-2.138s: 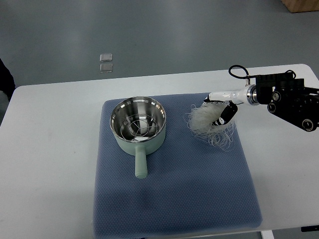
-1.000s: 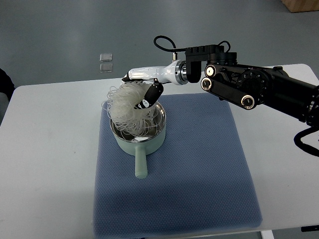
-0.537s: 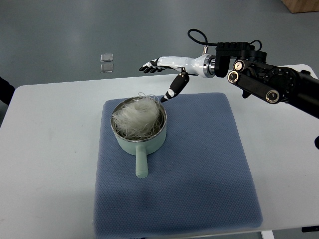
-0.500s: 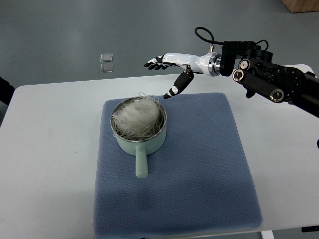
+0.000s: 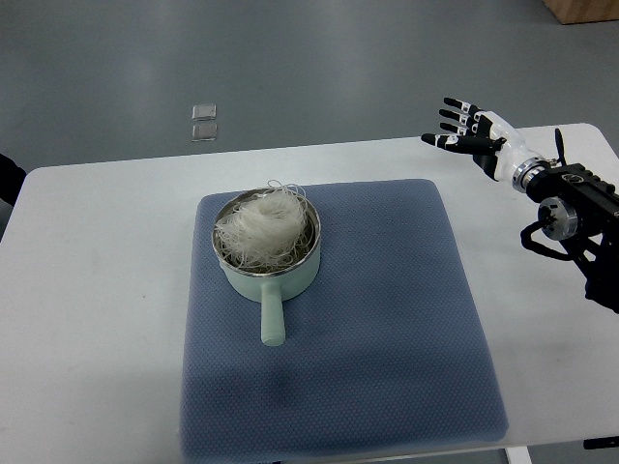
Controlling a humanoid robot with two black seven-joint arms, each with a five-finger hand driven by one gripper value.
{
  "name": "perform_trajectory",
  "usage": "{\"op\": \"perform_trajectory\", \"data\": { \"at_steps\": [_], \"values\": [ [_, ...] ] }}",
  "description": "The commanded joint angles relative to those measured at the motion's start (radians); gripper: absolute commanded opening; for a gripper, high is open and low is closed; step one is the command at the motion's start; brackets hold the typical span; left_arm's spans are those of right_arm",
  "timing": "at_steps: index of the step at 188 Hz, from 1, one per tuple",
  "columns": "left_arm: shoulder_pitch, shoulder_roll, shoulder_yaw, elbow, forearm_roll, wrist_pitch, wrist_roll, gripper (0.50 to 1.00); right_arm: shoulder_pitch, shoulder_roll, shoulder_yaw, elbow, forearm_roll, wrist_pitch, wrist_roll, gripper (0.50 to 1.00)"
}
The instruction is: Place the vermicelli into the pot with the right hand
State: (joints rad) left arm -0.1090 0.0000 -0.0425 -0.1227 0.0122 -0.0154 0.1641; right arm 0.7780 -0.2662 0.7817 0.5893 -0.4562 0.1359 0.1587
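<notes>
A pale green pot (image 5: 268, 274) with a steel inside and a handle pointing toward me stands on the left part of a blue mat (image 5: 387, 329). A white tangle of vermicelli (image 5: 263, 226) fills the pot, with a few strands hanging over the rim. My right hand (image 5: 466, 130) is far off at the table's back right, well above and away from the pot. Its fingers are spread and hold nothing. The left arm does not show.
The mat lies on a white table (image 5: 97, 290). Two small clear squares (image 5: 204, 121) lie on the grey floor beyond the table. A dark shape sits at the picture's left edge (image 5: 8, 179).
The right hand carried the vermicelli from the mat's right side to the pot, let it go there, then drew back to the far right with its fingers spread.
</notes>
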Motion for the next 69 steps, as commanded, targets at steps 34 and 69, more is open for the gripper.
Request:
{"op": "perform_trajectory", "data": {
  "at_steps": [34, 69],
  "values": [
    [-0.008, 0.000, -0.004, 0.000, -0.003, 0.000, 0.000, 1.000, -0.028, 0.002, 0.002, 0.000, 0.143, -0.035, 0.013, 0.917],
    [-0.009, 0.000, -0.005, -0.002, -0.003, -0.001, -0.001, 1.000, -0.029, 0.005, 0.001, 0.003, 0.145, -0.022, 0.018, 0.919]
  ]
}}
